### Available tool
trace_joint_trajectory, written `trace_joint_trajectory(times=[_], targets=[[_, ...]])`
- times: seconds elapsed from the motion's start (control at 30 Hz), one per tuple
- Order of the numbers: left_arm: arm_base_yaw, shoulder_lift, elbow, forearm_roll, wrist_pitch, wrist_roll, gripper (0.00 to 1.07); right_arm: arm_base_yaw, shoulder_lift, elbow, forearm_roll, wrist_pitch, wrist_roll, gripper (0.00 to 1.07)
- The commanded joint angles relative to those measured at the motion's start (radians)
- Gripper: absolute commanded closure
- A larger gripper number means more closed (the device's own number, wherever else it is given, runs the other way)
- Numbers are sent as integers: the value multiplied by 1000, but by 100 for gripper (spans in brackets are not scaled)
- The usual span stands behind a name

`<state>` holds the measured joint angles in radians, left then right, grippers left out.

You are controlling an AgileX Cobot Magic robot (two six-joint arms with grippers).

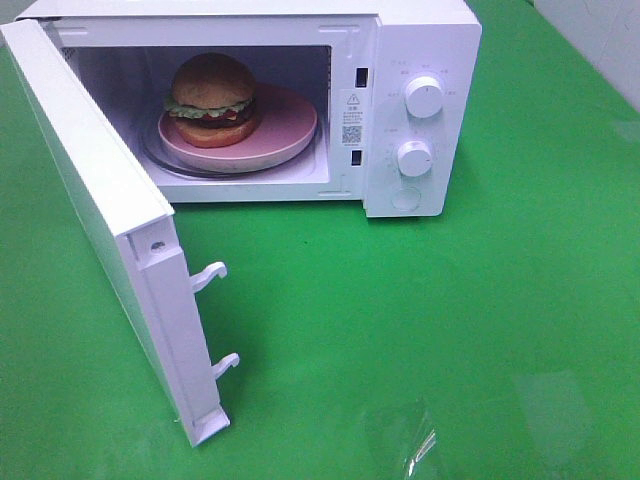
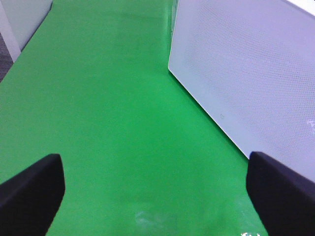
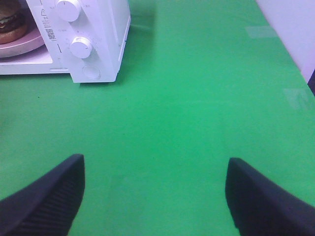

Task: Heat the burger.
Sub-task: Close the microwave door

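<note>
Spreading across the scene, a green table [image 1: 420,330] carries one white microwave [image 1: 425,40], its door [image 1: 85,180] swung open at left.
One burger [image 1: 212,88] sits on one pink plate [image 1: 290,125] inside; two knobs [image 1: 424,97] stand at right; the left gripper [image 2: 153,167] and right gripper [image 3: 153,167] hover over the green, fingers released, empty.

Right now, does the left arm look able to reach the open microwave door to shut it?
Probably yes. The left gripper is open and empty, and the door stands close ahead of it, with only bare green table between them.
</note>
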<state>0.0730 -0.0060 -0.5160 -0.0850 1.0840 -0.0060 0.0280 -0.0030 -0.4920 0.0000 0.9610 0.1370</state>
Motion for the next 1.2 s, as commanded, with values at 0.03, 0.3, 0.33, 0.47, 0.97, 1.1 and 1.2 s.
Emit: trace_joint_trajectory(times=[0.03, 0.3, 0.33, 0.47, 0.97, 1.1, 1.2], targets=[[1, -15, -1, -8, -16, -8, 15, -3, -27, 1, 0, -5, -11, 32], [1, -15, -1, -9, -16, -8, 15, -3, -27, 1, 0, -5, -11, 32], [1, -15, -1, -9, -16, -8, 15, -3, -27, 1, 0, -5, -11, 32], [1, -15, -1, -9, -16, -8, 15, -3, -27, 1, 0, -5, -11, 32], [1, 70, -28, -12, -208, -8, 28, -3, -27, 1, 0, -5, -11, 32], [1, 121, -27, -12, -271, -8, 44, -3, -27, 1, 0, -5, -11, 32], [1, 188, -5, -16, -372, -8, 65, -3, -27, 1, 0, -5, -11, 32]])
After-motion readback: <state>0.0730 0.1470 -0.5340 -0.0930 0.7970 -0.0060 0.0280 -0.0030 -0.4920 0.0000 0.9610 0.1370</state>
